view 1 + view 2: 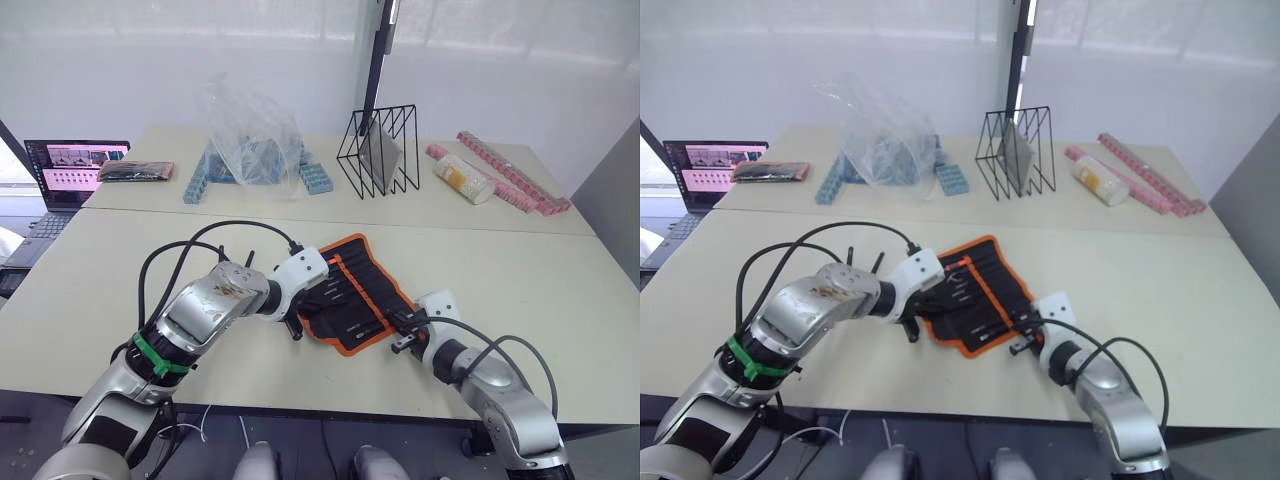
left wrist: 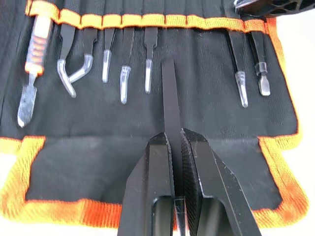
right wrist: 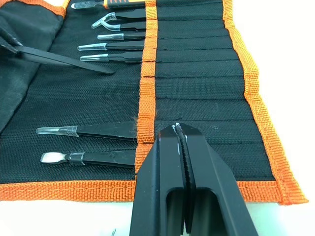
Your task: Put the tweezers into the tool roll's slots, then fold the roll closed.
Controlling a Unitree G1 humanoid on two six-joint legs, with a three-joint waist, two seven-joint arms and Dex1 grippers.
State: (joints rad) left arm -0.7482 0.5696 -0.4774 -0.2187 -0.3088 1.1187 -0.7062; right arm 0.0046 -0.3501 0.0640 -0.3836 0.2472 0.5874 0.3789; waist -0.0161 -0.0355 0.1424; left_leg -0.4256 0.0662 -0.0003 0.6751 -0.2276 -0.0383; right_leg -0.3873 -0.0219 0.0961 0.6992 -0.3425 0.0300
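Clenched on one black tweezer (image 2: 170,98), the left gripper (image 2: 176,142) holds it near the tip with the rear end aimed at the orange band of slots (image 2: 147,20). That line-up looks meant to feed the rear end into the vacant pocket between the filled ones. Several other tools already sit in their pockets with clear tip guards showing, among them a curved pair (image 2: 74,73) and an orange-handled blade (image 2: 32,64) at one end.

Across from it, the right gripper (image 3: 181,135) has its fingers pressed together with nothing visible between them. It rests low on the tool roll (image 1: 350,295) near the orange edge, by the two seated tweezers (image 3: 83,131) on that side. I judge it is pinning the fabric so the roll does not slide while the left arm pushes.

Spread open and flat, the roll lies on the near table (image 1: 520,270), between the two arms. Folding has not begun.
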